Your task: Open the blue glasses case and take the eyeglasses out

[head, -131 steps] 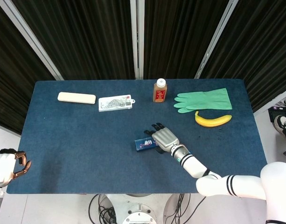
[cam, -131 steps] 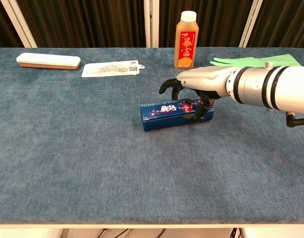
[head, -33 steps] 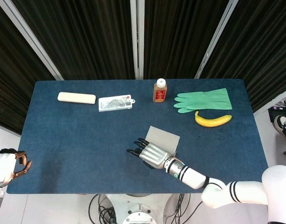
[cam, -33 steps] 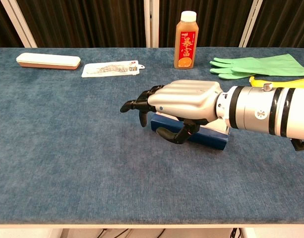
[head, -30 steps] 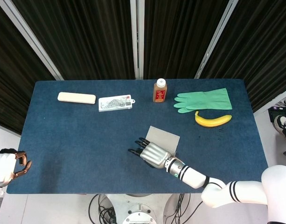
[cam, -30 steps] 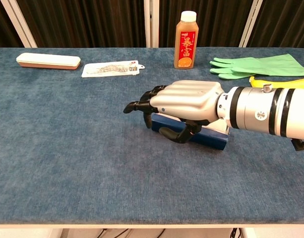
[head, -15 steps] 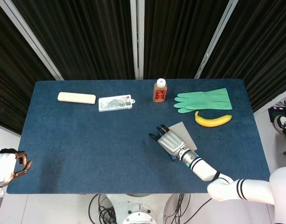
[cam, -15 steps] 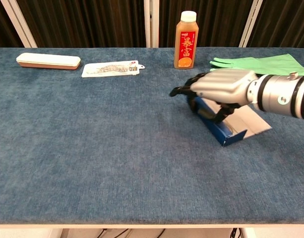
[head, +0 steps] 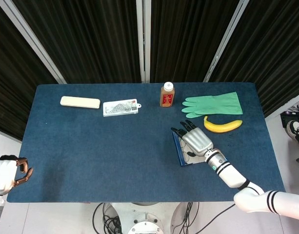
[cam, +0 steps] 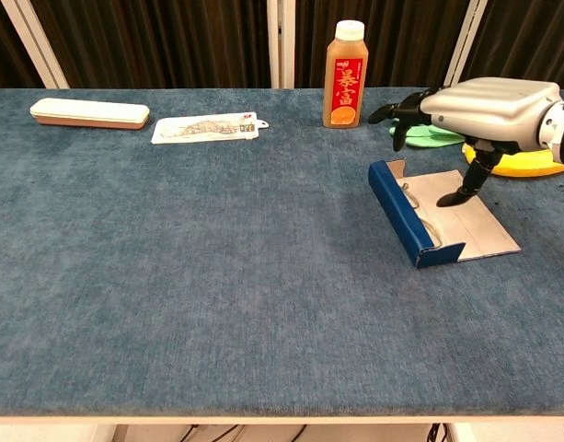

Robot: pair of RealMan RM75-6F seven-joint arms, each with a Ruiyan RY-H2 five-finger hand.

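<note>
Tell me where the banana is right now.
In the head view the banana lies right of centre, just below the green glove and beyond the right hand.

Illumination is bright, even and overhead in both views — shadows on the worktop point(cam: 217, 276) are short and soft, focus is sharp throughout, glare is negligible, and the dark curtains point(head: 90, 39) stay underexposed.

1. Dark blue table point(head: 90, 146), black curtains point(head: 90, 39) behind it.
2. Cream pencil case point(head: 80, 102) at far left.
3. White printed packet point(head: 120, 107) just beside it, lying flat.
4. Orange juice bottle point(cam: 345, 75) upright, white cap, far centre.
5. Green rubber glove point(head: 211, 104) flat, far right.
6. Banana point(head: 222, 125) near the glove's front edge.
</note>
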